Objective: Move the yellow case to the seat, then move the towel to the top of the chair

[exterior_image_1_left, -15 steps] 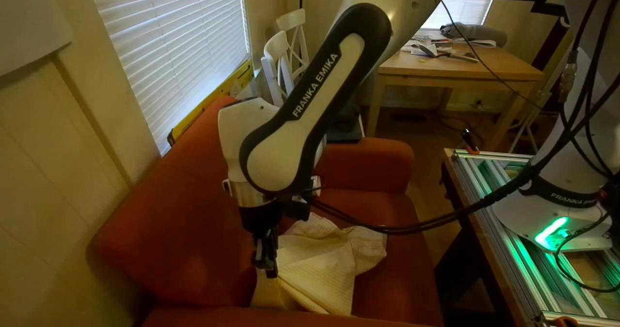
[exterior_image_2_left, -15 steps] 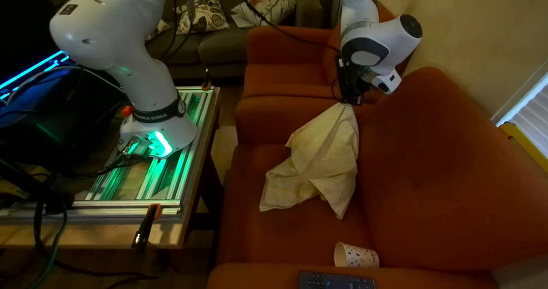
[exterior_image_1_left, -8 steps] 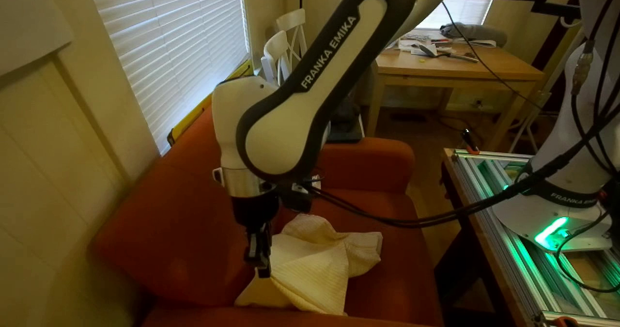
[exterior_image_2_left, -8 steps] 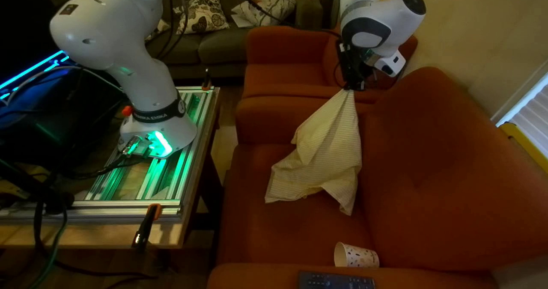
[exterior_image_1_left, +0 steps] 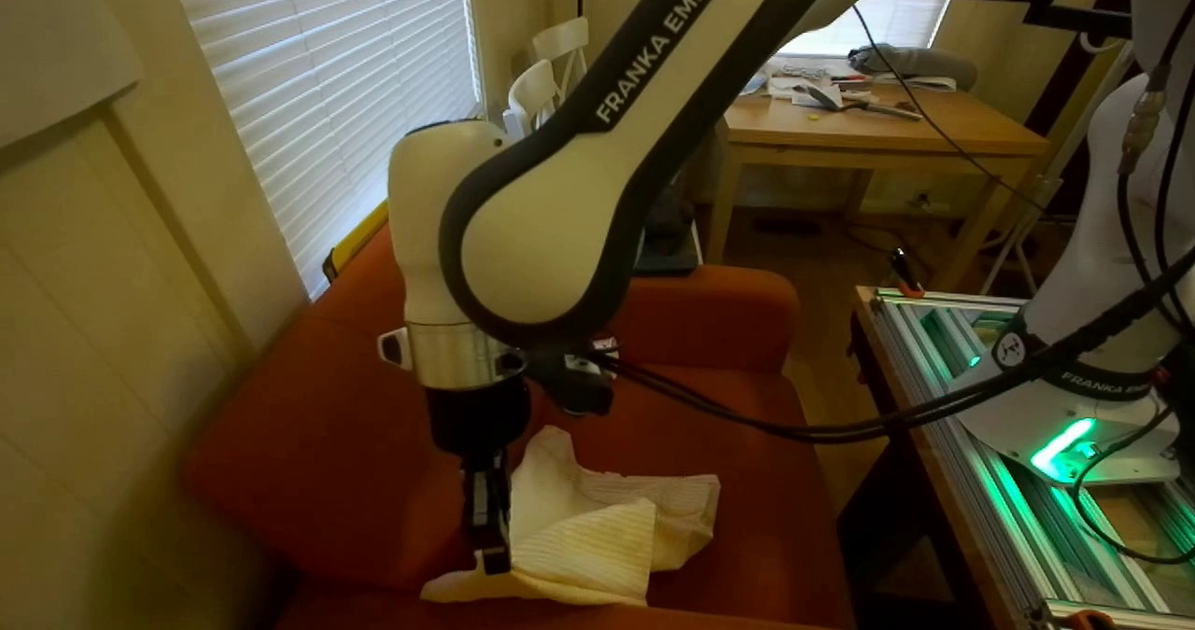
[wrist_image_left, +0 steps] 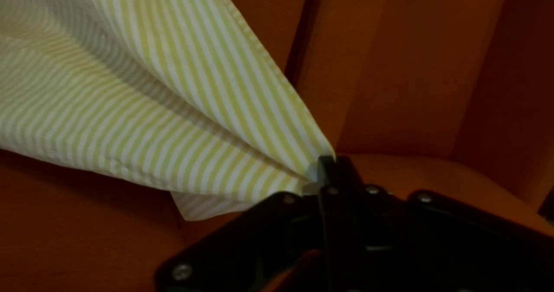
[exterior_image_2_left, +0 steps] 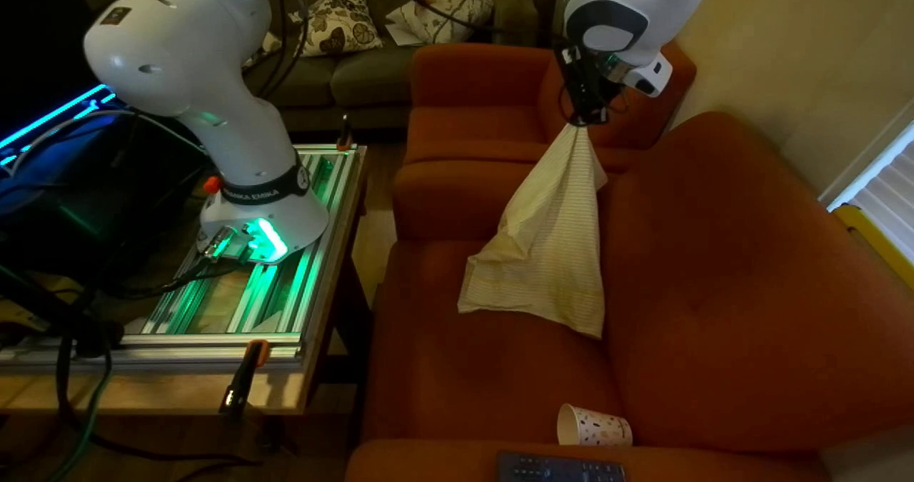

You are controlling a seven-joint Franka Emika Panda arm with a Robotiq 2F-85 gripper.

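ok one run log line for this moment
jaws: shut on striped towel | placement: hanging, not yet atop armchair | paper cup: on its side on seat | yellow case: by the window

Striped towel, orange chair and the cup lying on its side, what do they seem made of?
The towel: woven cloth, perhaps cotton, matte, going by its soft folds and hemmed edge. The chair: most likely fabric upholstery, matte; its rounded padding shows no shine. The cup: probably printed paper, smooth, judging by its thin wall and specks; plastic is possible.
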